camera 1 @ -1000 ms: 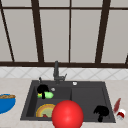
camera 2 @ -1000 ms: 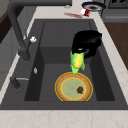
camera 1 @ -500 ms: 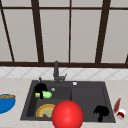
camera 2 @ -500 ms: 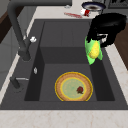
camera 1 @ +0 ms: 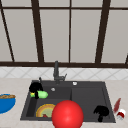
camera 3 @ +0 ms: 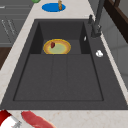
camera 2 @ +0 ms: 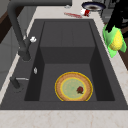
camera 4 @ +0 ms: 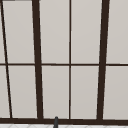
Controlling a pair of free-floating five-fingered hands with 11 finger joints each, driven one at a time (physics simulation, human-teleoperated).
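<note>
My left hand (camera 1: 35, 87) hangs over the left part of the black sink (camera 1: 87, 95), its fingers curled round a green-husked corn cob (camera 1: 40, 94). In the left side view that hand (camera 2: 120, 13) holds the corn cob (camera 2: 115, 41) high over the sink's right-hand rim, above and apart from the plate. The yellow-rimmed plate (camera 2: 73, 86) lies on the basin floor with a small dark red bit on it. My right hand (camera 1: 101, 111) floats idle over the sink's front right corner, fingers relaxed, holding nothing.
A black faucet (camera 1: 56, 72) stands at the back of the sink. A big red round thing (camera 1: 67, 115) at the front hides part of the plate (camera 1: 44, 109). A blue bowl (camera 1: 6, 102) sits on the left counter, a red and white item (camera 1: 118, 108) on the right.
In the left side view my left hand has lifted the corn cob up from over the plate and carried it towards the picture's right edge. The right hand has stayed still.
</note>
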